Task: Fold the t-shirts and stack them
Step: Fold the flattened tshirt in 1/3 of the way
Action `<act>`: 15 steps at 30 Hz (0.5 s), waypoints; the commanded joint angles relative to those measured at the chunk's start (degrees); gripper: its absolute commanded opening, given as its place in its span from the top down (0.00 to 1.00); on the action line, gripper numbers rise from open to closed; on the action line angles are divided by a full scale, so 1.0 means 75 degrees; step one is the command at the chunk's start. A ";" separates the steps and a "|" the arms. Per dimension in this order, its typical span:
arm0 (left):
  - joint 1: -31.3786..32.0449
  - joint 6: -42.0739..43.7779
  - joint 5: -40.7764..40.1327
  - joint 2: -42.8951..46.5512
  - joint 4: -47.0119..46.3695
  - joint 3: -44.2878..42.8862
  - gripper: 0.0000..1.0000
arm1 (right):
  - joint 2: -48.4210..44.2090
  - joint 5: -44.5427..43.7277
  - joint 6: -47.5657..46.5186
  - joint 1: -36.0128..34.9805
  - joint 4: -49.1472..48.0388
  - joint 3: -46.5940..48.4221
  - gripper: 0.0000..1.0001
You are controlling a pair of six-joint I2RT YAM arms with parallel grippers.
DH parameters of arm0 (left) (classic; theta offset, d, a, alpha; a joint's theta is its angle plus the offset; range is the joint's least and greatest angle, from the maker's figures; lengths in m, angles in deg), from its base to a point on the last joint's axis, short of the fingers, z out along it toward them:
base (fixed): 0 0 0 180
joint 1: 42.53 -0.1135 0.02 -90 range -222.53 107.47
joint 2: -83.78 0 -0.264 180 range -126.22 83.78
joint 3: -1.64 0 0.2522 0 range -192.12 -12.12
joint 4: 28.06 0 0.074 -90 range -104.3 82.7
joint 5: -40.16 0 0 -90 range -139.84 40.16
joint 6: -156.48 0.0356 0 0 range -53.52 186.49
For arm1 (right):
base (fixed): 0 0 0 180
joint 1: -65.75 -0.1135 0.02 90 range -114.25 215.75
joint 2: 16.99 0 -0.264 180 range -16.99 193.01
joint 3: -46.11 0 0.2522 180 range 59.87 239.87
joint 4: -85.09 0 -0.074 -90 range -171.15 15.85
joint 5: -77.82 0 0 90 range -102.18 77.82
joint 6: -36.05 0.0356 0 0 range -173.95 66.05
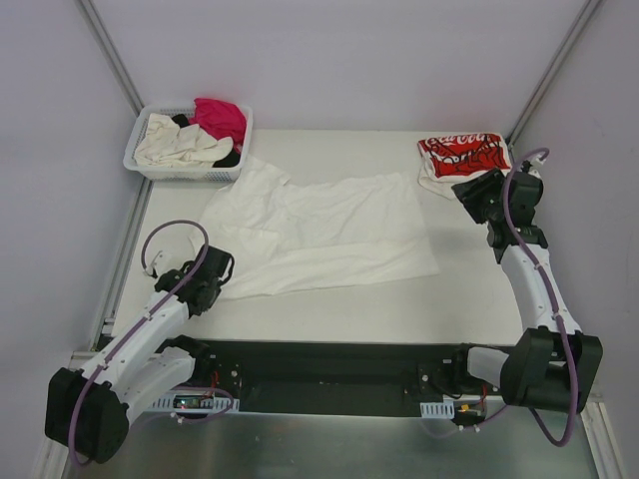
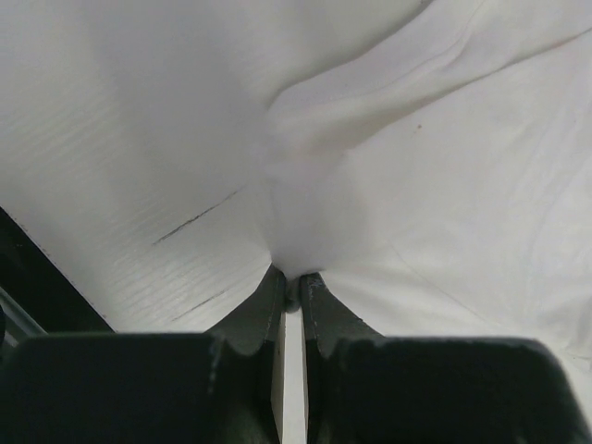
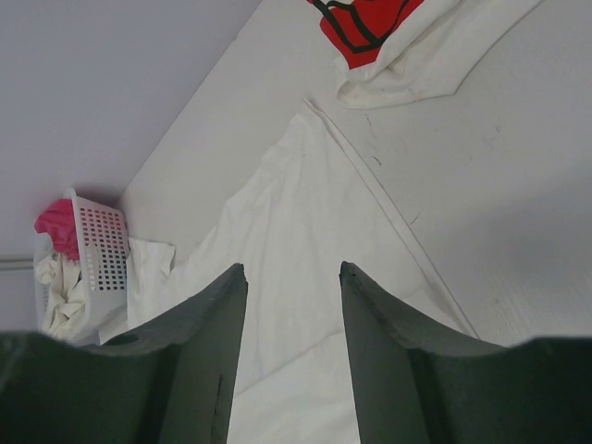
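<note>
Fold under way: left fingers (image 2: 264, 301) clamped on plain white t-shirt (image 1: 319, 235); right fingers (image 3: 222, 314) apart, empty. Next, probably: pinching shirt corner ahead of right fingers.

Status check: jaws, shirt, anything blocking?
Left jaws shut on plain white shirt, near-left edge. Right jaws open, empty, over its right side. Shirt spread out, not folded. Printed shirt lies just off its far-right corner.

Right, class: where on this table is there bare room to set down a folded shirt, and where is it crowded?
Bare: the far strip between the basket and the printed shirt, and the near-right patch between the white shirt and the right arm. Crowded: the middle, under that spread shirt.
</note>
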 commanded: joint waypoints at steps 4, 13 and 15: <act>-0.0107 0.0295 -0.0244 0.0271 0.0489 0.0016 0.90 | -0.0466 0.0048 0.0037 0.0047 0.0132 -0.0076 0.52; -0.0107 0.0822 -0.0174 0.0821 0.0325 -0.0078 0.31 | -0.0127 0.0306 0.0037 -0.0094 0.0250 -0.0684 0.50; -0.0107 0.0904 -0.0174 0.0939 0.0302 -0.0230 0.27 | 0.0200 0.0375 0.0072 -0.0152 0.0144 -0.0895 0.48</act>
